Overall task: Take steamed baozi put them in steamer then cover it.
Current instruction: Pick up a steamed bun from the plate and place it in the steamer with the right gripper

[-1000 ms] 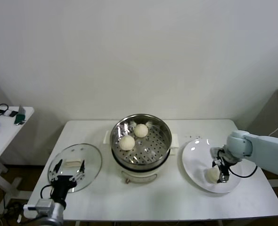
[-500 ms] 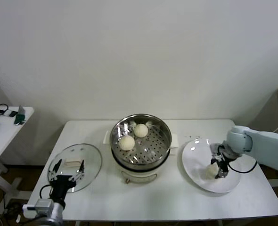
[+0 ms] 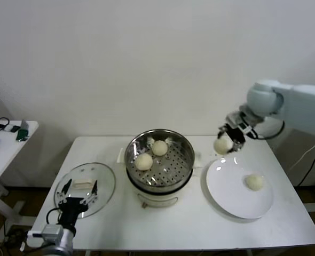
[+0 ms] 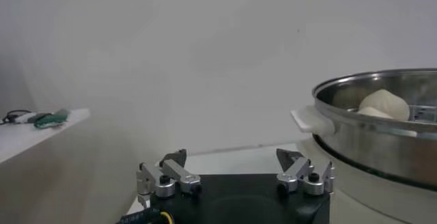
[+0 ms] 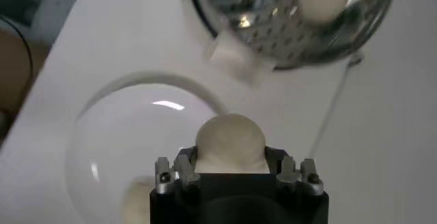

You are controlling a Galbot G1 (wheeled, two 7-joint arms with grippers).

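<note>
My right gripper (image 3: 225, 142) is shut on a cream-white baozi (image 3: 222, 144) and holds it in the air above the far left edge of the white plate (image 3: 229, 197), right of the steamer (image 3: 160, 160). The wrist view shows the baozi (image 5: 230, 142) between the jaws. Two baozi (image 3: 143, 161) (image 3: 159, 148) lie on the steamer's perforated tray. One more baozi (image 3: 254, 182) lies on the plate. The glass cover (image 3: 85, 188) lies flat on the table left of the steamer. My left gripper (image 3: 77, 200) is open and idle above the cover's near edge.
A white side table (image 3: 2, 141) with small items stands at the far left. The steamer's white side handle (image 4: 312, 120) shows close to my left gripper (image 4: 234, 169) in the left wrist view.
My right gripper has lifted a baozi off the plate and moved up and left toward the steamer. A second baozi on the plate is now uncovered. The left arm has not moved.
</note>
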